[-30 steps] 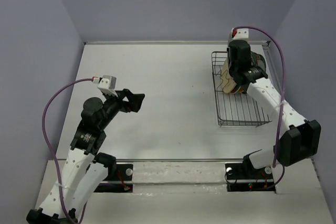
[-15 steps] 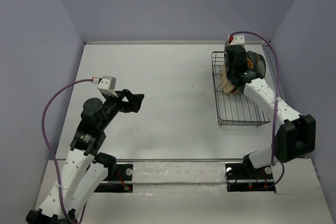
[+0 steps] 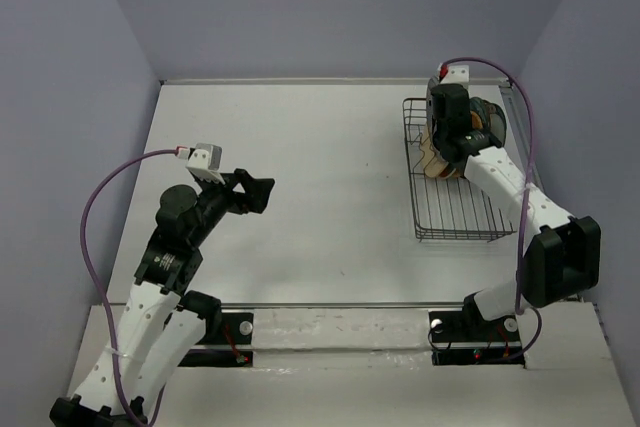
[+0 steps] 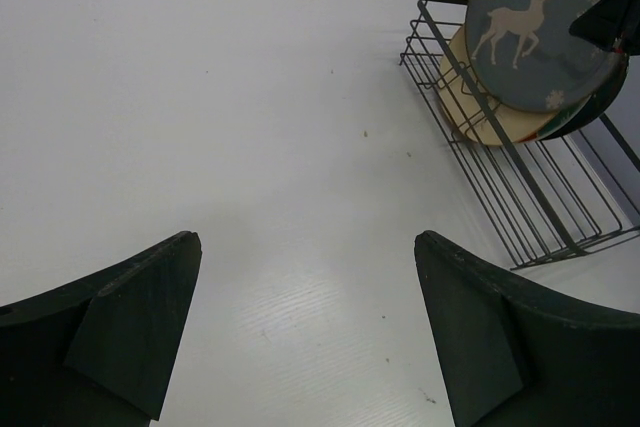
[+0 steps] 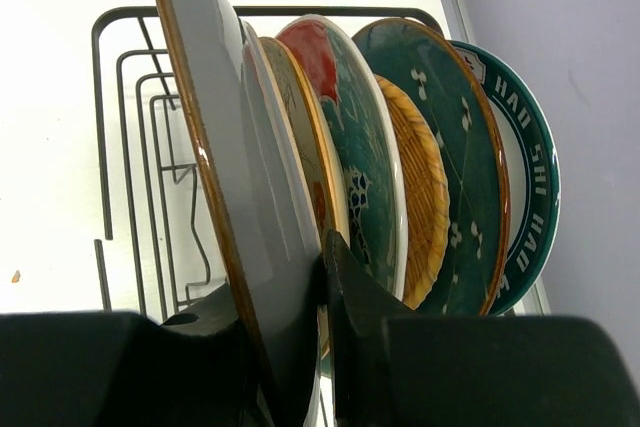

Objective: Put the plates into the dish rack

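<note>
Top view: the dish rack (image 3: 455,197) stands on the counter (image 3: 300,147), and the plates (image 3: 488,119) stand on edge in its far end. The right gripper (image 3: 446,142) is over those plates. The left gripper (image 3: 262,192) hangs well apart to the left of the rack, with its jaws wide open.

Left wrist view: the left gripper (image 4: 310,327) has only counter between its open jaws. The rack (image 4: 520,177) is ahead on the right. In it the grey deer plate (image 4: 530,27) leans on a cream plate (image 4: 475,97).

Right wrist view: the right gripper (image 5: 285,287) has its jaws closed on the edge of the grey deer plate (image 5: 230,167), which is upright in the rack (image 5: 130,97). The view shows 6 plates in a row. Beyond the grey one come the cream plate (image 5: 290,97), the red and teal plate (image 5: 350,137), the orange plate (image 5: 425,187), the dark teal plate (image 5: 455,137) and the teal-rimmed plate (image 5: 530,177).
</note>
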`<state>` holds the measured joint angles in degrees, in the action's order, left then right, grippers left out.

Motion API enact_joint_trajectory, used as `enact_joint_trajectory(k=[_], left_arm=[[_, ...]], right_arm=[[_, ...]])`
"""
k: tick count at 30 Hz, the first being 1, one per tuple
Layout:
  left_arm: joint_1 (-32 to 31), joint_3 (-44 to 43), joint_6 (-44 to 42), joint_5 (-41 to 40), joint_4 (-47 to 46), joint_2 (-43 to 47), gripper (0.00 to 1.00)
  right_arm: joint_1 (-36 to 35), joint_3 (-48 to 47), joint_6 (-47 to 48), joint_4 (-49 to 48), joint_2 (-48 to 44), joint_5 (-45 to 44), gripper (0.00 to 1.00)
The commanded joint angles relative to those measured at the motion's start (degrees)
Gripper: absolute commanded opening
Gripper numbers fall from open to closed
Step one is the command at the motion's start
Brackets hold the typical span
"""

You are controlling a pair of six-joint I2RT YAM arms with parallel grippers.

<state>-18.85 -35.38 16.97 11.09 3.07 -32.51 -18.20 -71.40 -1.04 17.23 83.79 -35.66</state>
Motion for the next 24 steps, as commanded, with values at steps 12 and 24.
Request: enact_joint_trajectory(k=[12, 24], left_arm=[[0.8, -0.5, -0.6, 0.8, -1.8, -0.5, 0.99], [0.9, -0.4, -0.6, 0.5, -1.8, -0.4, 0.99]], right_arm=[[0.9, -10.3, -0.3, -0.1, 2.6, -6.0, 0.07], [2.0, -11.7, -5.5, 2.2, 3.0, 0.8, 0.07]])
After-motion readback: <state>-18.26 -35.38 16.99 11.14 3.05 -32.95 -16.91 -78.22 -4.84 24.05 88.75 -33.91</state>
